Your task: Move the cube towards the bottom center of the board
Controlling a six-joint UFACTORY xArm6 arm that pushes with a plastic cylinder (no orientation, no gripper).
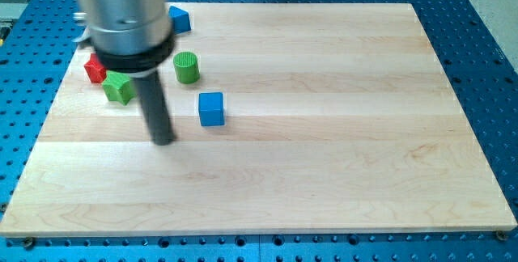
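A blue cube (211, 108) lies on the wooden board (324, 133), left of centre. My tip (164, 140) rests on the board a short way to the cube's left and slightly lower in the view, not touching it. The rod rises from the tip to the grey arm head at the view's top left.
A green cylinder (186, 67) stands above the cube. A green star-shaped block (118, 88) and a red block (95, 69) lie at the left, partly behind the arm. Another blue block (179, 19) sits near the top edge. A blue perforated table (486, 52) surrounds the board.
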